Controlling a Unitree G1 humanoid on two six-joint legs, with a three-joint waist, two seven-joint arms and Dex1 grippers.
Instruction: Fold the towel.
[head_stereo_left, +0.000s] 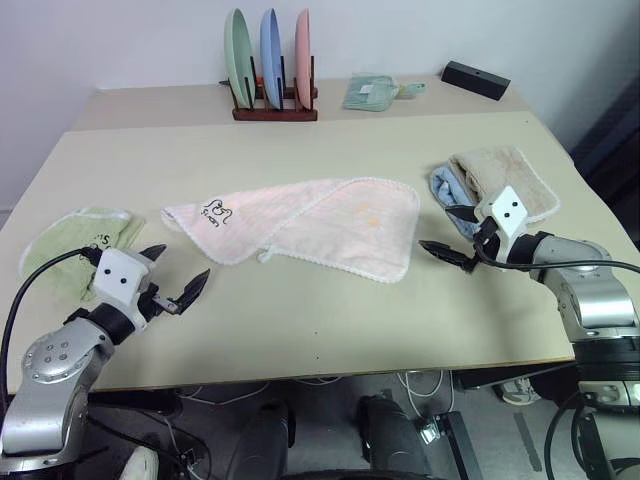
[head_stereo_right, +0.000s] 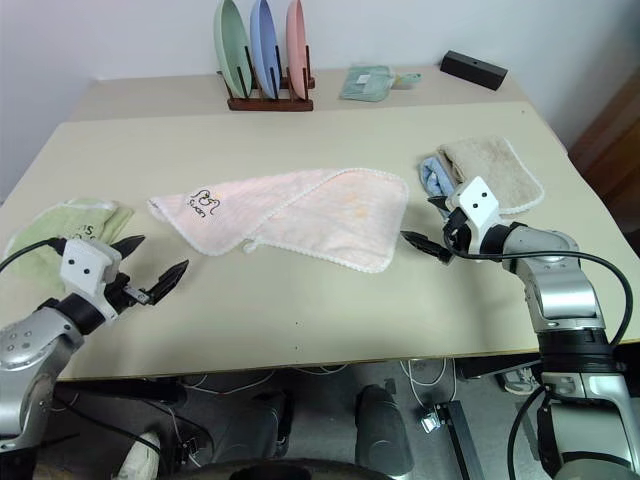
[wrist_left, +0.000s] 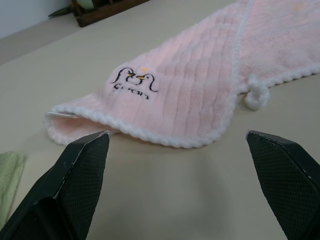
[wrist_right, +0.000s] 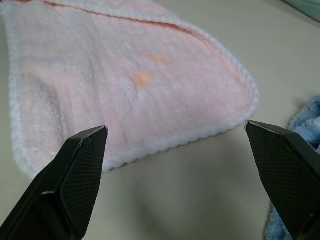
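The towel (head_stereo_left: 310, 228) lies folded over on the worktop (head_stereo_left: 330, 320), between both hands. The left hand (head_stereo_left: 178, 284) hovers spread wide, just short of the corner bearing a black drawn mark (wrist_left: 133, 83) with unreadable lettering. The right hand (head_stereo_left: 450, 236) gapes wide beside the opposite edge, holding nothing.

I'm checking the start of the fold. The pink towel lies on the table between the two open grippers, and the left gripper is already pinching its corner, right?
Not quite. The left gripper is open but pinches nothing: in the left wrist view its fingers stand apart, short of the pink towel. The towel does lie on the table, with the right gripper open too.
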